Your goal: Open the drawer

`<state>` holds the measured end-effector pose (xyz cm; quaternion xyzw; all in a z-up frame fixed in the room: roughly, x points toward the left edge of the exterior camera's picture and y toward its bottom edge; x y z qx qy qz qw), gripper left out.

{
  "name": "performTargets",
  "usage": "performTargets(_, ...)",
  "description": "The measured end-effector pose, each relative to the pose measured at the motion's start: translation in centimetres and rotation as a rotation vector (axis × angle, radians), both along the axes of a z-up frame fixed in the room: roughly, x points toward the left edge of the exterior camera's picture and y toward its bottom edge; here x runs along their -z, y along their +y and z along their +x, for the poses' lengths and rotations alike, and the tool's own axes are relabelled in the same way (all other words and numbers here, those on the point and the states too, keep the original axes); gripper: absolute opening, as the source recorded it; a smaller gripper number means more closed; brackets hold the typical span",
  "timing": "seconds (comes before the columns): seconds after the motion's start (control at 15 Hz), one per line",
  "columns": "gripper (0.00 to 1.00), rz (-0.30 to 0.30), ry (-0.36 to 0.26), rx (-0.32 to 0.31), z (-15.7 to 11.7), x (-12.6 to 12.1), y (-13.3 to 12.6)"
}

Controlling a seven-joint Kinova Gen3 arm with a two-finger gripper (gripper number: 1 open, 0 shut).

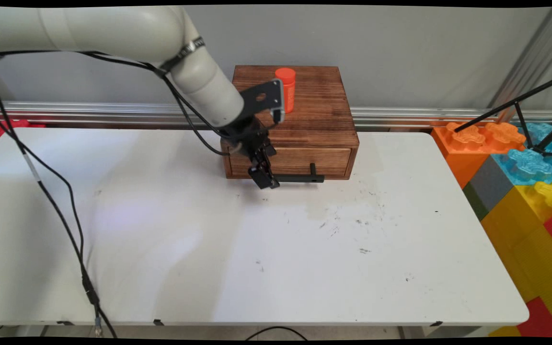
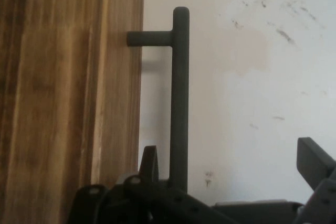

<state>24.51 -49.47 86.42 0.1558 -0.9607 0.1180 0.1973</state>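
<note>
One black gripper, fingers spread open astride the single black bar handle of one wooden drawer box at the worktop's far edge; one orange cylinder stands on the box.

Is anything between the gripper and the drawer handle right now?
Nothing visible. The gripper is open at the left end of the black handle, whose bar runs between the fingers in the hand view, in front of the wooden drawer.

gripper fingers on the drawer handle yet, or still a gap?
Apart. Hand view: the handle bar runs between the open gripper fingers; the right finger stands well clear with bare table between. The left finger sits close beside the bar, contact not shown.
</note>
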Motion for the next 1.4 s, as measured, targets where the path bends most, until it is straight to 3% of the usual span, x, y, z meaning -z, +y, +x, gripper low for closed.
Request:
performTargets(0.67,1.00,0.005,-0.028,0.016,-3.2,4.7,-1.9)
performTargets(1.4,1.00,0.027,-0.033,-0.003,-5.2,7.9,-3.1)
